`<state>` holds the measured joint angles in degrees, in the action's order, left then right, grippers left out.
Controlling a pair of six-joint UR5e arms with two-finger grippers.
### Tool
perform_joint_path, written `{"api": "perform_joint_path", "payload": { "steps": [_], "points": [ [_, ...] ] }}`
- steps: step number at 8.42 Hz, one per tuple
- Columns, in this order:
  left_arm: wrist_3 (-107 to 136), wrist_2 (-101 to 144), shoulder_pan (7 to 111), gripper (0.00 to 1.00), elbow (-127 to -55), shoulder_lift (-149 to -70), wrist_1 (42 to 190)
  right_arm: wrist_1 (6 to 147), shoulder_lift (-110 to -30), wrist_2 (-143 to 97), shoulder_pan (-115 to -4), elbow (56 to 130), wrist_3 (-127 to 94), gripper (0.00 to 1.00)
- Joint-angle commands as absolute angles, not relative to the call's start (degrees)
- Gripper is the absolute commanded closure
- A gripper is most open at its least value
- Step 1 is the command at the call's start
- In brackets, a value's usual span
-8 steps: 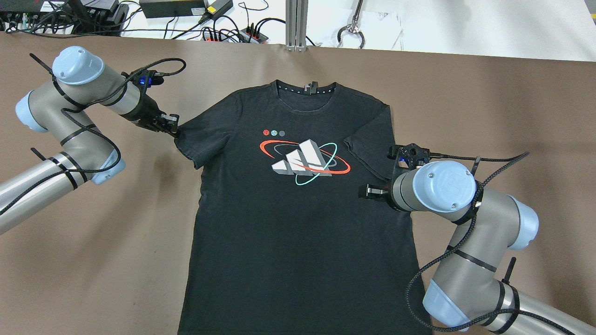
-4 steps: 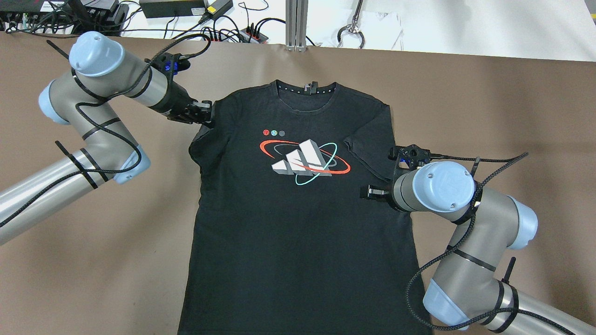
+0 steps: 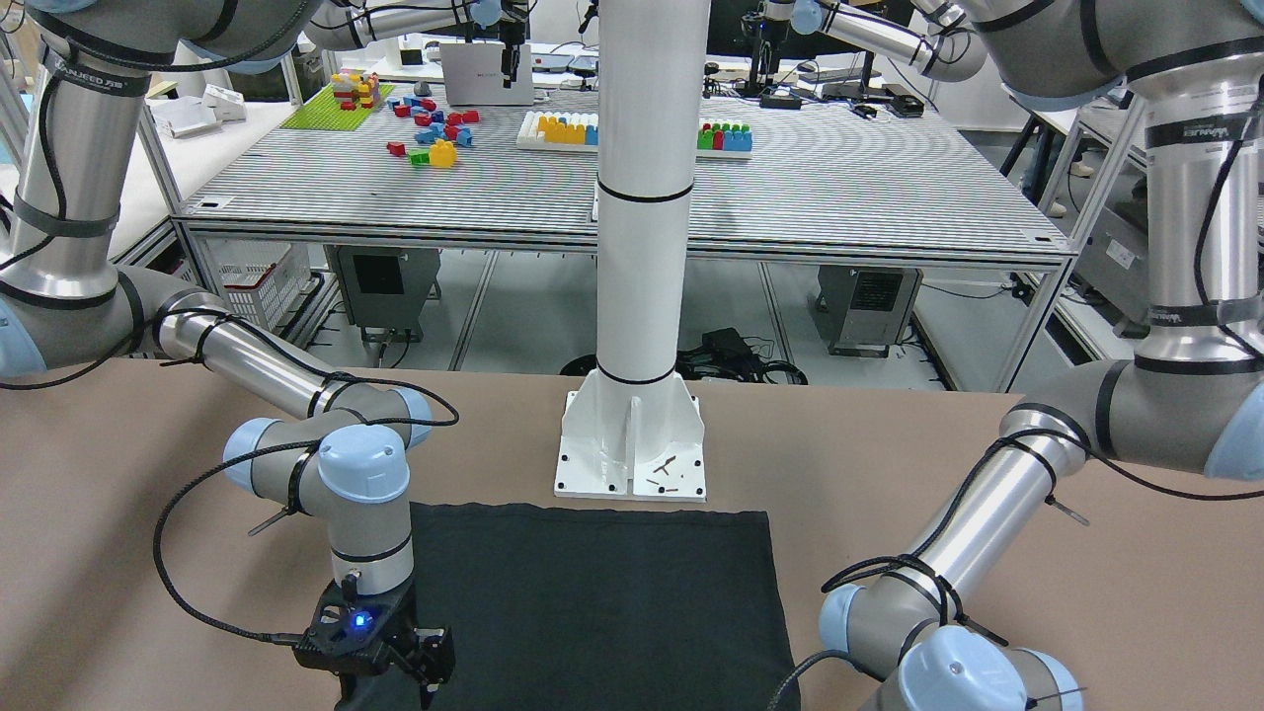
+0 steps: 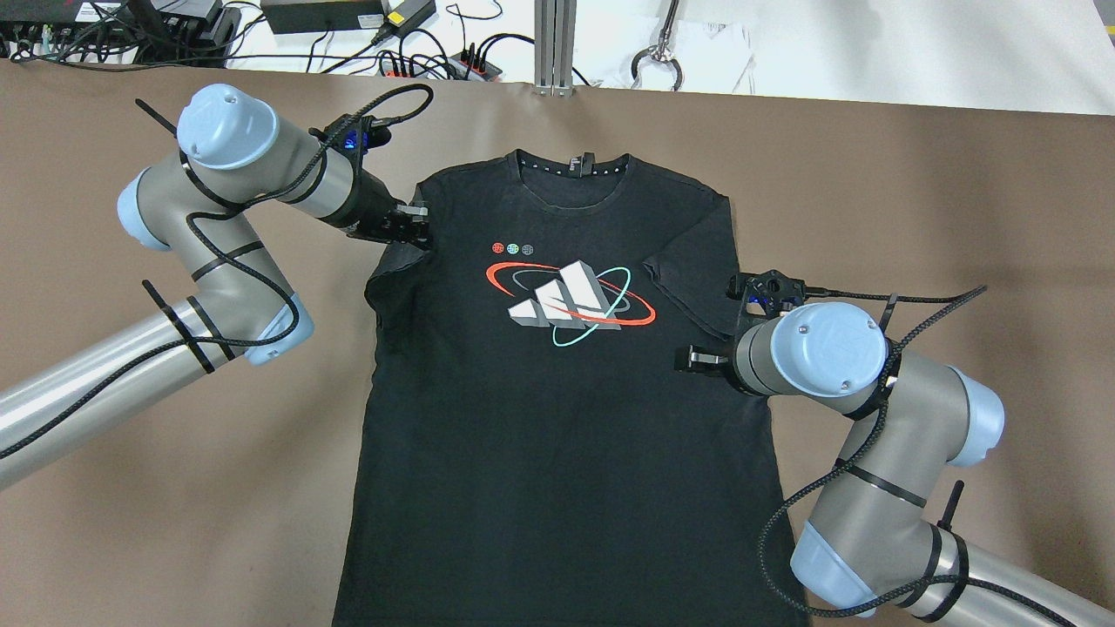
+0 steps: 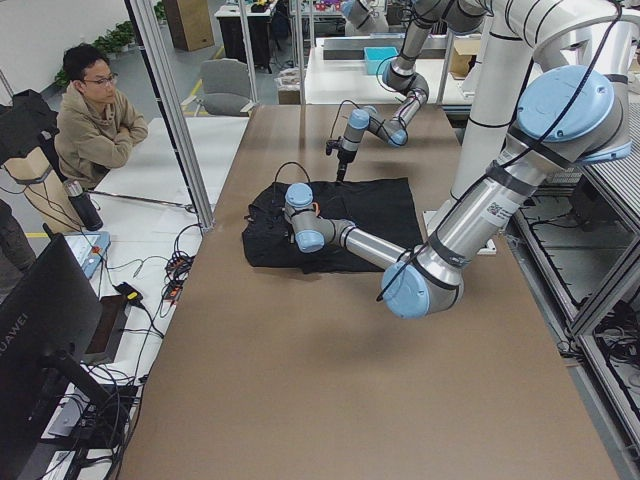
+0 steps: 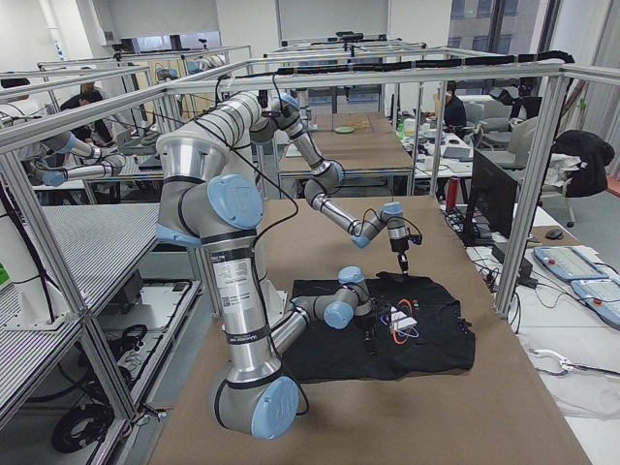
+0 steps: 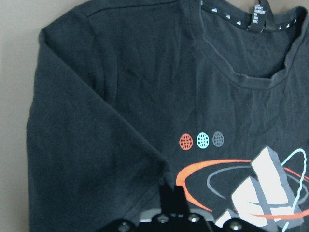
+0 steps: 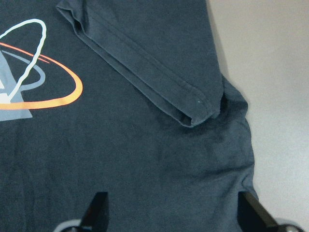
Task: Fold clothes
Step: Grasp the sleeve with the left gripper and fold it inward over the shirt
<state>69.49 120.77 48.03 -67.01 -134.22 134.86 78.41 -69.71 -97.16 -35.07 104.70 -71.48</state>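
Your black T-shirt (image 4: 557, 418) lies face up and mostly flat in the middle of the brown table (image 4: 915, 192), with its collar at the far side and its hem at the near side by the robot. Its red, white and teal chest print (image 4: 571, 300) is showing. The right sleeve (image 4: 688, 283) is folded inward and lies flat on the chest, just right of the print. The left sleeve (image 4: 392, 261) is lifted and turned in toward the chest, with the paler inside of the cloth showing. You have the left gripper (image 4: 416, 228) pinched narrow on that sleeve, over the shirt's left shoulder. The left wrist view shows two dark fingers closed together against the fabric beside the print. The right gripper (image 8: 171, 212) hangs over the shirt's right side, just near of the folded sleeve, its fingers (image 8: 99, 205) spread wide and holding nothing. At the near side, the white pillar (image 3: 642, 197) stands on its base plate (image 3: 632, 459), just beside the hem. Past the table's far side a person (image 5: 95, 125) sits with arms crossed.
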Motion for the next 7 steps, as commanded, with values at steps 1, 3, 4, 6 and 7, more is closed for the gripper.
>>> {"api": "perform_joint_path", "payload": {
  "steps": [1, 3, 4, 6, 7],
  "points": [
    [69.87, 117.34, 46.85, 1.0, -62.67, -137.89, 134.91, 78.4, -69.7, -97.12, -35.07, 104.5, -71.46, 0.06],
    [69.96, 116.28, 46.06, 1.0, -61.96, -138.52, 135.0, 78.4, -69.52, -97.12, -35.07, 104.59, -71.54, 0.06],
    [70.05, 116.28, 46.05, 1.0, -62.05, -138.43, 135.09, 78.4, -69.52, -97.12, -35.07, 104.59, -71.54, 0.06],
    [70.66, 116.19, 45.44, 1.0, -62.05, -138.43, 135.18, 78.4, -69.61, -97.12, -35.07, 104.59, -71.63, 0.06],
    [71.19, 115.06, 45.09, 1.0, -61.79, -138.69, 134.91, 78.4, -69.7, -96.68, -35.07, 104.59, -71.63, 0.06]
  ]
}}
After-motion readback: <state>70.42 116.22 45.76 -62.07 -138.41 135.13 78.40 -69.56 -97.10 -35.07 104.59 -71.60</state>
